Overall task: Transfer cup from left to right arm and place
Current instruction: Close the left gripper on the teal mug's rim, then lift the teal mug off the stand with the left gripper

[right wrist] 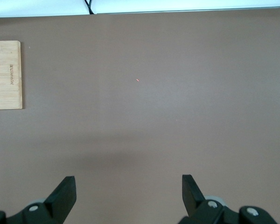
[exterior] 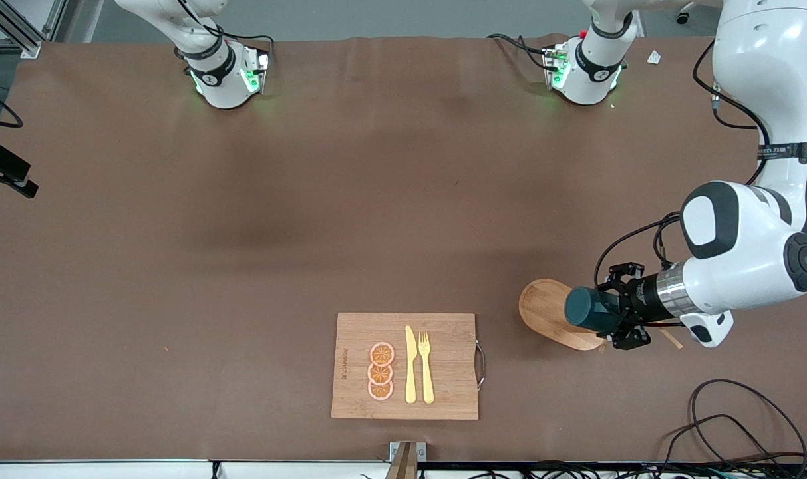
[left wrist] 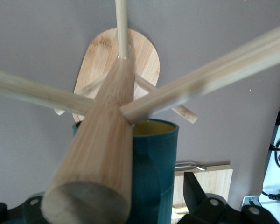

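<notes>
Brown table, lower right of frame: left gripper (exterior: 617, 314) is open around the cup (exterior: 591, 310), lying horizontal over the peg rack (exterior: 551, 313); right gripper (right wrist: 128, 192) waits wide.

On the brown desk (exterior: 243, 266) we see a wooden cutting board (exterior: 443, 332) with a metal handle (exterior: 481, 364) on its edge toward the left arm's end. On the board lie three orange slices (exterior: 380, 371) in a row, with a yellow knife (exterior: 410, 364) just beside them and a yellow fork (exterior: 426, 367) next to the knife. Toward the left arm's end stands a wooden peg rack (left wrist: 107, 116) on an oval base (exterior: 543, 309). Black cables (exterior: 736, 426) coil at the desk's corner nearest the camera.
</notes>
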Motion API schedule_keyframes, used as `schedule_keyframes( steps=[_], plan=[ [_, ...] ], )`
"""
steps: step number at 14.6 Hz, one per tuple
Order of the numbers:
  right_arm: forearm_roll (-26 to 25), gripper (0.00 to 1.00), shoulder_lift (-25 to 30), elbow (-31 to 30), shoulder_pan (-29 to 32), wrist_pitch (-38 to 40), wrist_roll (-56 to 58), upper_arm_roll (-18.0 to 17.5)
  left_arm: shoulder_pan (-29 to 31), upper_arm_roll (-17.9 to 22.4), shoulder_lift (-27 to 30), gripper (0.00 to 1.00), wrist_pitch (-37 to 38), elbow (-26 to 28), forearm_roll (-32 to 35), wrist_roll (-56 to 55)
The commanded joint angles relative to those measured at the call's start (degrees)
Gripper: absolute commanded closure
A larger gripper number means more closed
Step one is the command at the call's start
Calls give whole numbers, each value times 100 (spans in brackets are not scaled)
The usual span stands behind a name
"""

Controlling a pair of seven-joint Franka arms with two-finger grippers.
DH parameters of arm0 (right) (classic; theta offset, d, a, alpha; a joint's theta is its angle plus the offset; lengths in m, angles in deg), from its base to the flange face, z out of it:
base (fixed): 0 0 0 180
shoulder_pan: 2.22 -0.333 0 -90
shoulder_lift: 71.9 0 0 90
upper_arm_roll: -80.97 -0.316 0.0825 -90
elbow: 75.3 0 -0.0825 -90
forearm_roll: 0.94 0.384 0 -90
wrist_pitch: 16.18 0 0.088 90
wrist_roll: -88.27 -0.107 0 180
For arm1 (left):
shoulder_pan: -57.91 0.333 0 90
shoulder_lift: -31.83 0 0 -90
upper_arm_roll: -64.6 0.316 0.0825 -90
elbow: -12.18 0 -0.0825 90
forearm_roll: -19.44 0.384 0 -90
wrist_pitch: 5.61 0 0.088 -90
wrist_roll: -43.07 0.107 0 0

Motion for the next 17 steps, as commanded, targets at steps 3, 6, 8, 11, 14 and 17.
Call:
schedule_keyframes(
  steps=[3,6,8,11,14,17],
  plan=[
    [-10,0,-14,25,79,-2,-15,-54,-6,21,-98,3,-5,-119,-170,52],
    [-10,0,-14,25,79,-2,-15,-54,-6,21,-98,27,-5,-119,-232,0],
    [-10,0,-14,25,79,-2,-15,-54,3,21,-46,46,4,-119,-241,-9],
    [-10,0,-14,25,79,-2,-15,-54,-15,12,85,61,74,-128,-223,-27],
    [-10,0,-14,25,79,-2,-15,-54,-6,-242,349,62,267,-137,-171,-44],
    [-10,0,-14,25,79,-2,-15,-54,-128,-514,665,61,329,-128,-75,-35]
  ],
)
